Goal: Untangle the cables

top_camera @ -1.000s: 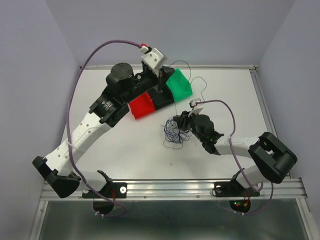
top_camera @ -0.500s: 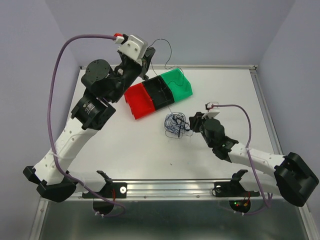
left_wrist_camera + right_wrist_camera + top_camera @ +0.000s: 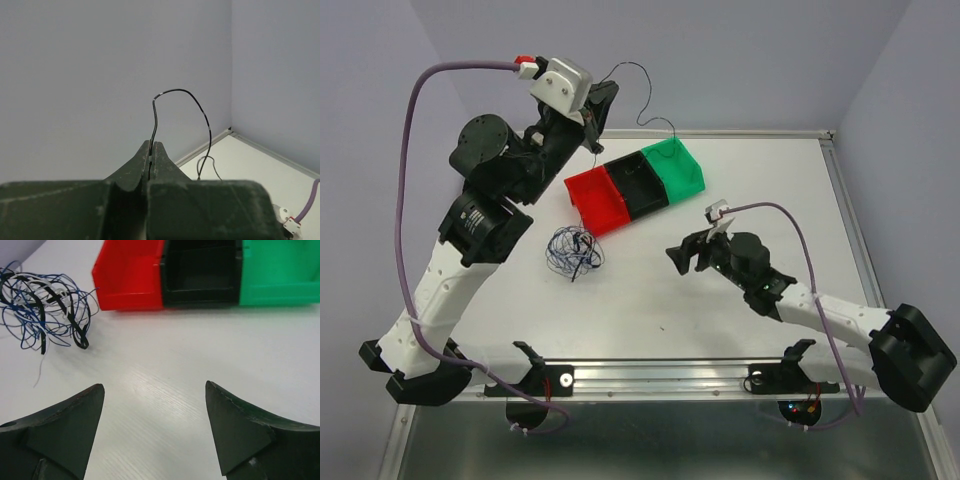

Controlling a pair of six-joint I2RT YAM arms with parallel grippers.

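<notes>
Pinching one black wire (image 3: 177, 91), the left pincer (image 3: 151, 147) is up high by the back wall. Its two tips are pressed together on the wire. The wire bends up in a loop and then hangs down toward the back of the surface (image 3: 760, 180). I cannot tell if the far end of this wire is free or caught on something.

The rest of the wires hang in a clump (image 3: 575, 250) above the surface, close to the left arm and just in front of the red bin (image 3: 600, 200). Blue, black and white wires are all mixed up in it.

The right pincer (image 3: 155, 430) is low over the surface. Its tips are spread wide, with nothing between them. It is well apart from the clump and faces the red bin, the black bin (image 3: 200, 270) and the green bin (image 3: 280, 275).

So I think the job has only just begun. One wire looks partly pulled out of the mess. The clump is left to do, and it needs picking apart, one wire at a time.
</notes>
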